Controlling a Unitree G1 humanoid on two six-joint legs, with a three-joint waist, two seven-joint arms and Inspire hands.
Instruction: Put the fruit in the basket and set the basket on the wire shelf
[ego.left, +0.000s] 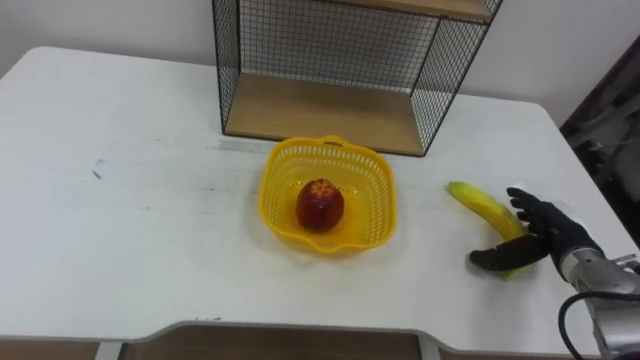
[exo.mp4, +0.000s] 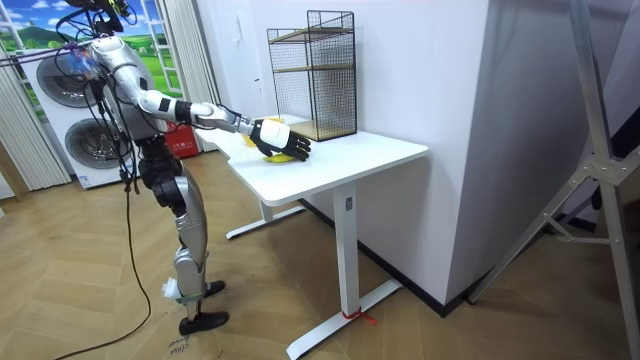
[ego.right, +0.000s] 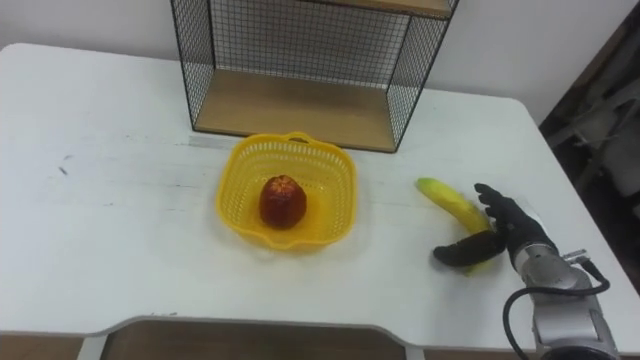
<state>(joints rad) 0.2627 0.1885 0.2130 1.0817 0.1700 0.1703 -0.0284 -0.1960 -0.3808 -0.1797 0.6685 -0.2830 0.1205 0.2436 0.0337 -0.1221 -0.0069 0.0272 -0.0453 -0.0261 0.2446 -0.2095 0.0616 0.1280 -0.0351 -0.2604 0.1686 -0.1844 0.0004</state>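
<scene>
The white table (ego.left: 130, 200) carries a black wire shelf (ego.left: 330, 112) with a wooden floor at its far edge, a yellow basket (ego.left: 272, 175) just in front of that, and a banana (ego.left: 478, 203) lying well to the basket's right.

Robot at white table (exo.mp4: 340, 165), right arm out over the top.

Robot stands upright on the wood floor at the table's end on the room view's left, facing it. Right arm is stretched forward and level. Black right hand (exo.mp4: 281, 137) is low beside the yellow banana (exo.mp4: 272, 154) on the table's right side, fingers open. Black wire shelf (exo.mp4: 313, 75) with wooden boards stands upright at the table's far end by the wall, beyond the hand. Washing machines (exo.mp4: 58, 95) stand behind the robot. A grey metal frame (exo.mp4: 600, 150) is at the room view's right.
</scene>
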